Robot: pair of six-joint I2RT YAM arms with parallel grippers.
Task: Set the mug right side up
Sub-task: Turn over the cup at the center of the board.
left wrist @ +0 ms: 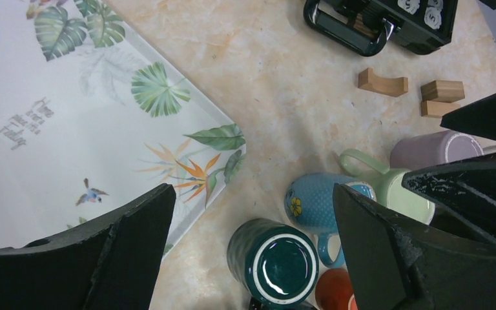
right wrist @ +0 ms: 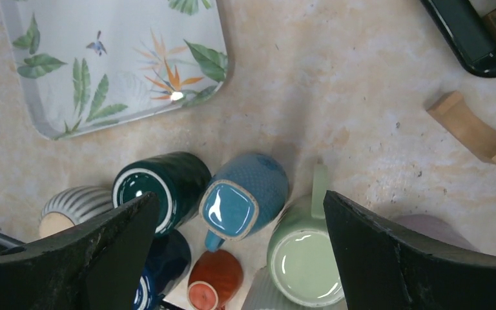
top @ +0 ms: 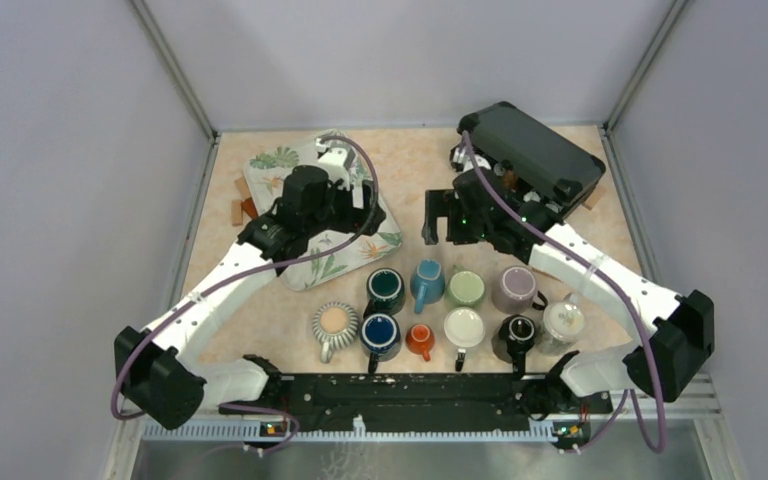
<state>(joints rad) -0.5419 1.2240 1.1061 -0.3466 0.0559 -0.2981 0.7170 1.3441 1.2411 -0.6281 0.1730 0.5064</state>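
Several mugs stand in two rows near the arms, and those I can judge are bottom up. The dark teal mug (top: 385, 288) (left wrist: 274, 261) (right wrist: 158, 184) and the blue mug (top: 427, 283) (left wrist: 316, 203) (right wrist: 242, 200) show glazed bases. A light green mug (top: 466, 288) (right wrist: 307, 261) and a small orange mug (top: 420, 340) (right wrist: 214, 279) are beside them. My left gripper (top: 320, 205) (left wrist: 253, 194) hangs open above the tray, holding nothing. My right gripper (top: 447, 222) (right wrist: 242, 196) hangs open above the blue mug, also holding nothing.
A floral tray (top: 290, 165) (left wrist: 71, 129) (right wrist: 103, 58) lies at the back left. A black case (top: 535, 150) (left wrist: 387, 22) sits at the back right, with wooden blocks (left wrist: 382, 82) (right wrist: 471, 127) near it. Grey walls enclose the table.
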